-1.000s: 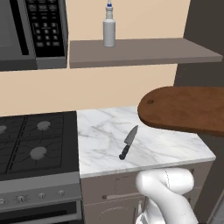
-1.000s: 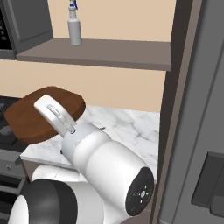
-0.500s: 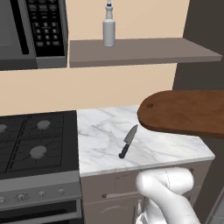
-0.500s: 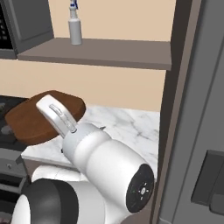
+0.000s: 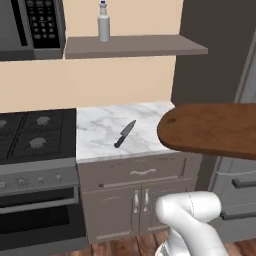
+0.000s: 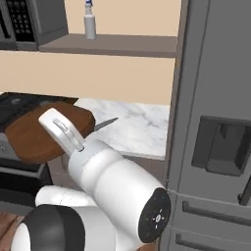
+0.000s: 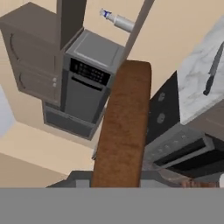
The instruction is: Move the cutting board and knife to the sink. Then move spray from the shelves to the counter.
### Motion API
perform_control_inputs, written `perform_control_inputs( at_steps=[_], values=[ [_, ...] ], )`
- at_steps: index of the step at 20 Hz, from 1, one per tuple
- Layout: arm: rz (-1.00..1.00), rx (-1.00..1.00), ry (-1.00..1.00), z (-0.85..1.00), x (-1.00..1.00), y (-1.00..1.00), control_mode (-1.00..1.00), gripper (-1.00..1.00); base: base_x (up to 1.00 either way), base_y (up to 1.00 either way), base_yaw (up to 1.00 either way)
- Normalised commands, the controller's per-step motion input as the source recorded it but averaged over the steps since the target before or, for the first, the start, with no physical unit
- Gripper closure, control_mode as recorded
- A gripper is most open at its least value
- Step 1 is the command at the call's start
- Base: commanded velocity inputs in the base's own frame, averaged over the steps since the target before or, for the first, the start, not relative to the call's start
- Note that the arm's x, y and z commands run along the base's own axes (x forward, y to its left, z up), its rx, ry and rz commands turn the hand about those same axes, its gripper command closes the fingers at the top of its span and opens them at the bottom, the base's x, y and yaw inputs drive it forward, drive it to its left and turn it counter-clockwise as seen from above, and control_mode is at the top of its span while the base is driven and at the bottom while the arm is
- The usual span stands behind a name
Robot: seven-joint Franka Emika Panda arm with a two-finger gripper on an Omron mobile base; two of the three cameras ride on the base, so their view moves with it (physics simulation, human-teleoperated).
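The cutting board (image 5: 212, 131) is held aloft, roughly level, off the counter's (image 5: 100, 132) front right corner, and is seen lengthwise in the hand view. The pincer is pinched on one end of it, its tips hidden under the board. The knife (image 5: 124, 134) is left lying on the marble. The spray (image 5: 103, 22) is seen upright on the shelf (image 5: 135, 46), beside the microwave (image 5: 30, 25).

Flat, even light fills the room, bright with no lamp to trace it to. The shelves (image 5: 135, 46) throw no darker band on the wall beneath. The counter (image 5: 100, 131) shows no glare, and the knife (image 5: 125, 133) casts hardly any shadow. Edges look soft and slightly blocky, most of all in the hand view. Straight lines stay straight to the borders.
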Motion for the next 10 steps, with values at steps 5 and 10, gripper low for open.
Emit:
perform_control_inputs(
  at_steps=[5, 10],
  values=[
    [0.00, 0.00, 0.00, 0.00, 0.00, 0.00, 1.00, 1.00, -0.06, -0.09, -0.71],
    [0.00, 0.00, 0.00, 0.00, 0.00, 0.00, 1.00, 1.00, 0.00, -0.03, -0.78]
  ],
)
